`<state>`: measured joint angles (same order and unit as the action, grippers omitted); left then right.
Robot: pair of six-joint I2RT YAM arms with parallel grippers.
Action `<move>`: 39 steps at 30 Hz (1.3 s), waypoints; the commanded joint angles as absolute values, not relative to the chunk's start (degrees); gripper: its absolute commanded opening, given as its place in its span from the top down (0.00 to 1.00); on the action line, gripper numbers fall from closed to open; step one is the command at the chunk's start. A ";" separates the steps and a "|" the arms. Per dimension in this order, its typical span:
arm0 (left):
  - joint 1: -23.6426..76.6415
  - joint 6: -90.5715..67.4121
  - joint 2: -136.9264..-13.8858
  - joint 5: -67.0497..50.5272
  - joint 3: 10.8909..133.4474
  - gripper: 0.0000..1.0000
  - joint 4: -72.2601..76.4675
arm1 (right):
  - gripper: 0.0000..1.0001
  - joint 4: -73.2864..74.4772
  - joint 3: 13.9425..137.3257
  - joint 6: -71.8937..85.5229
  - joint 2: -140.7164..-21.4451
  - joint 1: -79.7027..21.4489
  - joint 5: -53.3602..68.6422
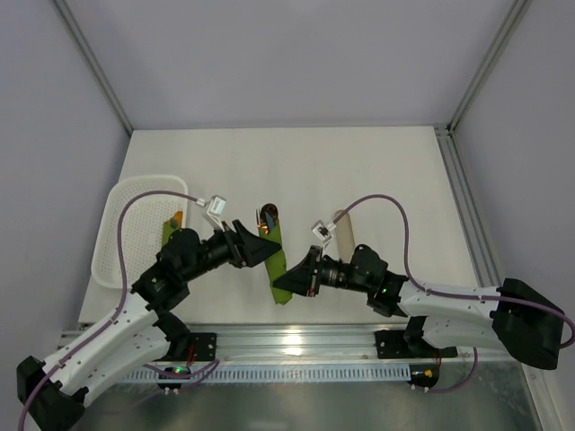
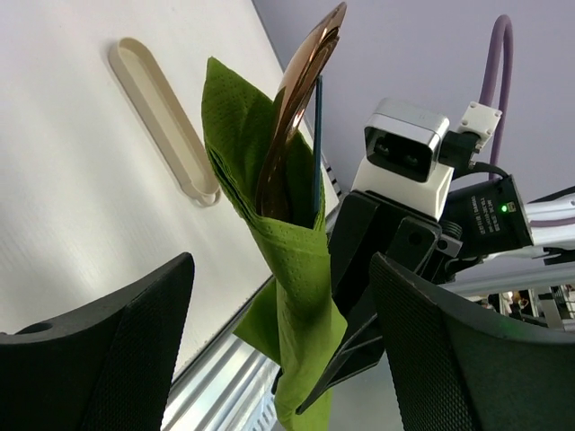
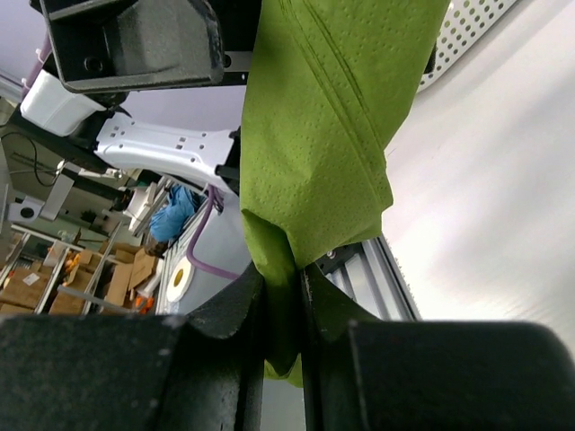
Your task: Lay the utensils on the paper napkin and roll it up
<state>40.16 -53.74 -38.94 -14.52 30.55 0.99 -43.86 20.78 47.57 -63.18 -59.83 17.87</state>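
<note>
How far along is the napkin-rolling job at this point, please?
Done: the green napkin is already wrapped around the utensils, whose ends poke out of its top. In hand: the right gripper pinches the roll's lower end, while the left gripper stands open, a finger on either side, not touching. Left: probably only tidying the roll and setting it down.

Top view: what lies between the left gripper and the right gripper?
In the top view, the rolled green napkin lies there, copper utensils sticking out of its far end. The right gripper pinches it.
</note>
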 commanded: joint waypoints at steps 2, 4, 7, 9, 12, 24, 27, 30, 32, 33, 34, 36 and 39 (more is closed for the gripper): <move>40.25 -49.75 -39.55 -19.15 34.44 0.18 -1.84 | 0.97 -41.07 22.50 47.81 -58.81 -59.94 21.35; 40.25 -49.40 -40.60 -21.17 35.15 0.08 -0.89 | 0.97 -40.17 22.15 47.99 -57.75 -60.03 22.14; 40.25 -49.04 -42.18 -22.94 36.73 0.07 -0.97 | 0.97 -39.90 21.45 48.95 -55.29 -59.94 23.55; 40.25 -49.04 -42.63 -24.86 36.56 0.07 -0.27 | 0.96 -39.46 21.36 49.66 -54.06 -60.03 24.78; 40.25 -48.96 -44.56 -27.86 36.82 0.06 2.98 | 0.96 -38.50 21.44 49.92 -52.83 -60.03 25.31; 40.34 -56.16 -50.54 -35.68 34.11 0.08 18.45 | 0.96 -42.01 23.47 50.97 -56.60 -60.12 25.84; 40.25 -55.63 -50.80 -35.68 33.49 0.10 17.49 | 0.97 -43.42 23.91 51.33 -57.65 -60.12 26.10; 40.34 -56.07 -51.06 -36.30 32.52 0.12 18.63 | 0.96 -44.12 24.26 51.50 -58.53 -60.12 26.45; 40.34 -56.16 -51.24 -36.47 32.26 0.14 18.63 | 0.97 -44.65 24.52 51.59 -58.89 -60.12 26.54; 40.25 -56.16 -51.24 -36.74 32.17 0.14 18.72 | 0.97 -44.74 24.52 51.50 -58.97 -60.12 26.46; 40.25 -56.34 -51.41 -37.00 32.08 0.15 19.07 | 0.96 -44.74 24.52 51.33 -58.97 -60.12 26.28; 40.34 -56.43 -51.50 -37.26 31.64 0.18 19.16 | 0.96 -44.65 24.70 50.80 -58.89 -60.12 25.75; 40.25 -56.51 -51.59 -37.62 31.20 0.23 19.07 | 0.96 -44.65 25.14 50.45 -59.32 -60.12 25.49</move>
<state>40.16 -56.01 -51.57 -35.53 31.73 16.08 -39.46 22.11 51.31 -59.29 -59.88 25.69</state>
